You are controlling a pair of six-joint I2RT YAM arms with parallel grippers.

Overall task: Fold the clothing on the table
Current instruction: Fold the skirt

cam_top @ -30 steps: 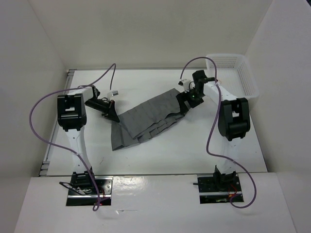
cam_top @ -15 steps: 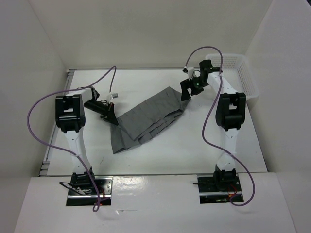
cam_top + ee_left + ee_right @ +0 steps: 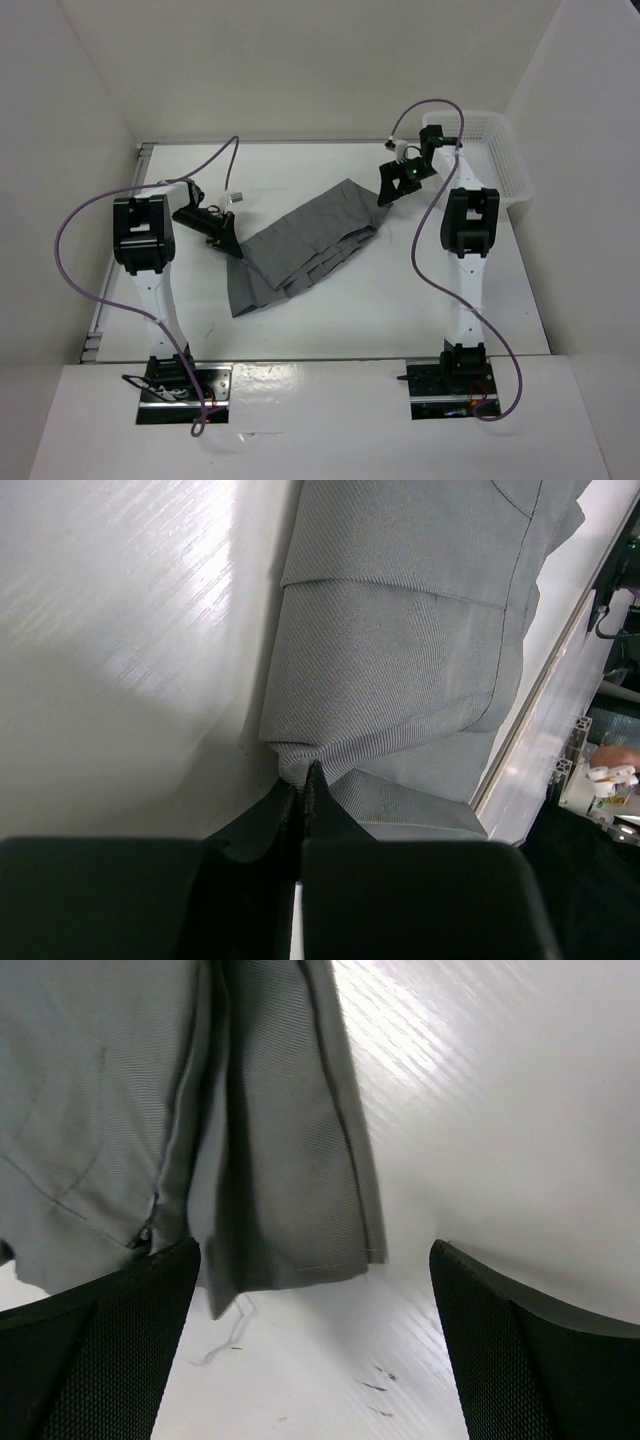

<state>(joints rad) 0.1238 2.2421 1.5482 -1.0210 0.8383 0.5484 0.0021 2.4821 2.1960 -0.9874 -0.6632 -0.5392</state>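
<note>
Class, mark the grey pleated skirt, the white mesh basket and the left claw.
Grey pleated fabric skirt (image 3: pixel 300 245): top view, middle pleats.
White mesh plastic basket (image 3: pixel 507 150): top view, right wall.
Left claw (image 3: pixel 302 778): left wrist view, pinched fingertips.

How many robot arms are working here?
2. The left arm stands at the table's left, left gripper shut on the grey skirt's edge. The right arm stands at the right, right gripper open by the skirt's far end.

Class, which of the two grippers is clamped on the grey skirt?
The left gripper: its jaws are shut on a pinch of the skirt. The right gripper stands open, holding nothing.
</note>
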